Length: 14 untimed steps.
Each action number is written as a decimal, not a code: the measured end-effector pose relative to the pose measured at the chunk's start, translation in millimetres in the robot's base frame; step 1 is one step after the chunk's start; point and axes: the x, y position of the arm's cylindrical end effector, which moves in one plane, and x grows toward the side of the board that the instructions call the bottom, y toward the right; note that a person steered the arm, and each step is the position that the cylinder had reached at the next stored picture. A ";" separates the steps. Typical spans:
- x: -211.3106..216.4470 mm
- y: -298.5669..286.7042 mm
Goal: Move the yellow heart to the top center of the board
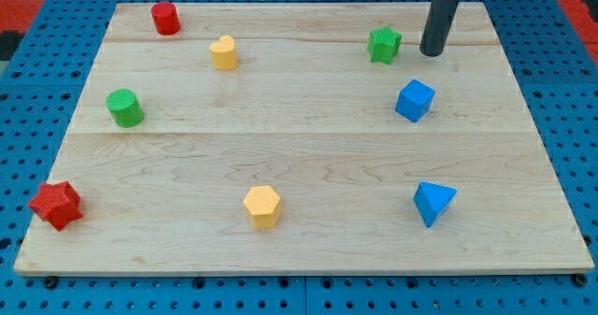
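The yellow heart-shaped block (223, 52) sits on the pale wooden board (299, 156) towards the view's upper left. Up and to the view's left of it stands a red cylinder block (165, 18); below and left, a green cylinder block (124, 107). Well to its right lies a green star block (383, 44), and just beyond that my tip (431, 52), a bare dark rod holding nothing, touches the board apart from every block. The board rests on a blue perforated surface (37, 100).
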 end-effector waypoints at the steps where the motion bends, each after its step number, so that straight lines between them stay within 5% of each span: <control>1: 15.5 3.9; 3: 42.3 -50.0; 6: 43.6 -297.7; 8: 3.6 -278.2; 9: -16.5 -345.5; 11: -25.5 -294.5; 12: -51.1 -330.5; 14: -55.1 -243.6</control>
